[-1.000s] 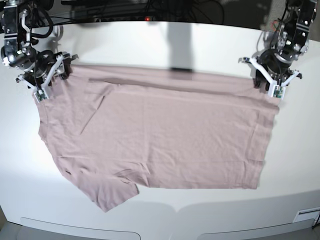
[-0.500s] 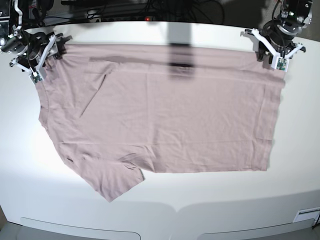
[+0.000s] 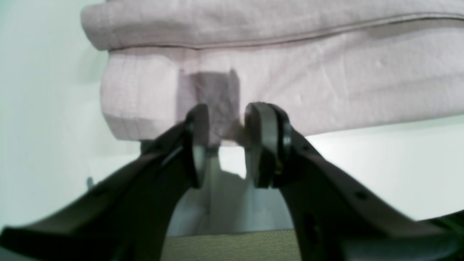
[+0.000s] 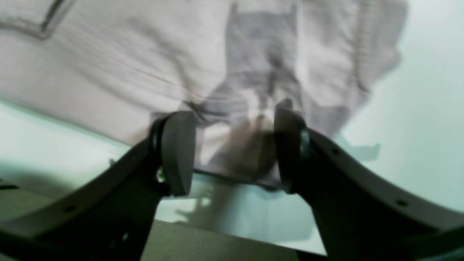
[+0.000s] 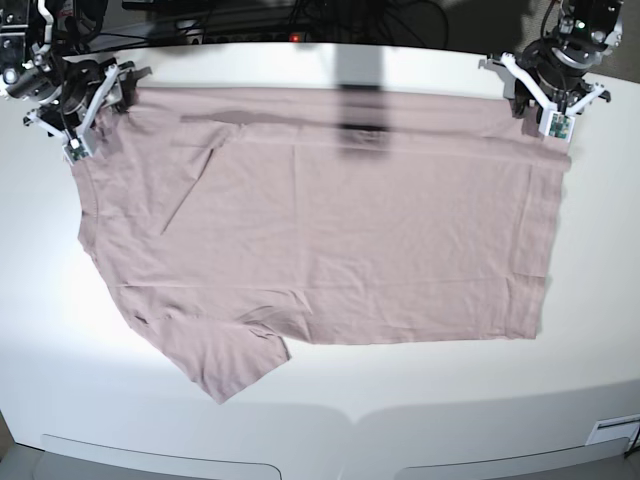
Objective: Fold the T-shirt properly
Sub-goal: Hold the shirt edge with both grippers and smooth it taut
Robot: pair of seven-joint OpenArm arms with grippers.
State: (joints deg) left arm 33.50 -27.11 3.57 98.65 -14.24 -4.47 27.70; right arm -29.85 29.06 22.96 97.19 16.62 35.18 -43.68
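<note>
Pink T-shirt [image 5: 320, 240] spread flat on the white bench [image 5: 330, 430], both grippers part open at the far corners.

The left gripper [image 3: 226, 145] fingers stand part open over the hem at the far right corner. The right gripper [image 4: 232, 152] fingers stand wider, around bunched cloth at the far left; this view is blurred. A near sleeve is folded under.

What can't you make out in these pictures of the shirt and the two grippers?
- Left gripper: left wrist view is blurred, so whether its pads actually touch the T-shirt edge is unclear.
- Right gripper: motion blur hides any contact.
- Base view: both grippers too small; arms cut off by the top edge.
</note>
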